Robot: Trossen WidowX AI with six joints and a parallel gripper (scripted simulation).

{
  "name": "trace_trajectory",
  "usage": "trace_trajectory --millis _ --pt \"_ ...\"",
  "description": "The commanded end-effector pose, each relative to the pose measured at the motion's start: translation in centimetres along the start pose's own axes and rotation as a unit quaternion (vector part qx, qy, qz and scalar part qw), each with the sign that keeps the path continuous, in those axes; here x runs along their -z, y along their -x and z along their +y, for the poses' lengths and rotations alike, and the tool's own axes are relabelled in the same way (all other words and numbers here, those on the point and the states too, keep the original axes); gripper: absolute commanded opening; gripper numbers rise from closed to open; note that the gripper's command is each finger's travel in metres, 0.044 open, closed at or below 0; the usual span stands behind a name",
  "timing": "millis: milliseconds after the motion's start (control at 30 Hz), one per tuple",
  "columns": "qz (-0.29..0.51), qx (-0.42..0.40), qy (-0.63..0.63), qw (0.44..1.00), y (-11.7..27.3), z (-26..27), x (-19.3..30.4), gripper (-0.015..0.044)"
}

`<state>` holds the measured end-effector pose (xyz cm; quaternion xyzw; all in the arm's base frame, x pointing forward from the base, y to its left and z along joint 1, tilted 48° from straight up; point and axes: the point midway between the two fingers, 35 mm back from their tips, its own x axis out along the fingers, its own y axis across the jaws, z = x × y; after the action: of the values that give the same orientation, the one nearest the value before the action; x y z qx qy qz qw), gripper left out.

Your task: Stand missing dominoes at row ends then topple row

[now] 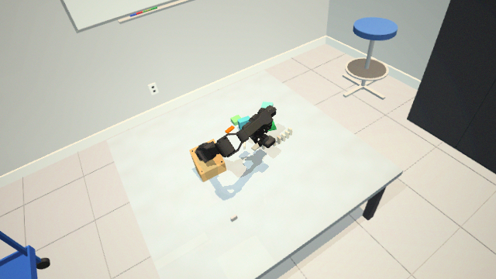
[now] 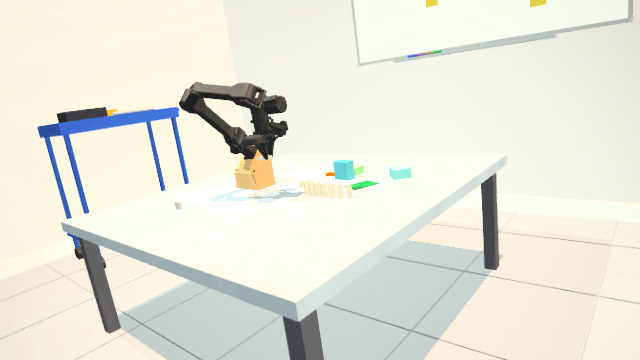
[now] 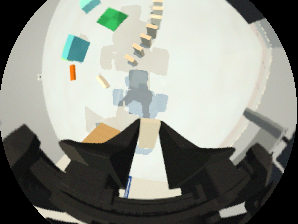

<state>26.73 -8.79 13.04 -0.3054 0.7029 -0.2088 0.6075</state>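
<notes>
My gripper (image 3: 149, 122) (image 2: 263, 156) is shut on a cream domino (image 3: 149, 134), which it holds above the table between the wooden base and the row. A slightly curved row of several cream dominoes stands upright; its near end domino (image 3: 131, 60) shows in the wrist view, and another row domino (image 2: 349, 191) stands at the right end in the exterior view. In the top view the arm hides part of the row. A separate cream domino (image 3: 103, 81) (image 1: 244, 146) is off to one side of the row, apart from it.
A teal block (image 3: 76, 48) (image 2: 344, 170), an orange piece (image 3: 73, 72) (image 1: 229, 129), a green flat piece (image 3: 112, 19) (image 2: 363, 185) and a pale turquoise block (image 2: 400, 172) are beside the row. A light green block (image 1: 235, 119) is behind. A small pale piece (image 1: 233, 218) (image 2: 178, 205) lies far off.
</notes>
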Motion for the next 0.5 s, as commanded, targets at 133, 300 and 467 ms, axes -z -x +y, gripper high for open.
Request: trace_trajectory --millis 133,300,467 --pt "-0.034 -0.095 -0.027 0.995 -2.4 1.3 0.2 0.0107" --pt "-0.070 -0.149 -0.044 0.985 -3.7 2.1 0.0 0.0107" --pt "-0.116 -0.193 -0.059 0.972 -4.7 2.6 -0.4 0.0107"
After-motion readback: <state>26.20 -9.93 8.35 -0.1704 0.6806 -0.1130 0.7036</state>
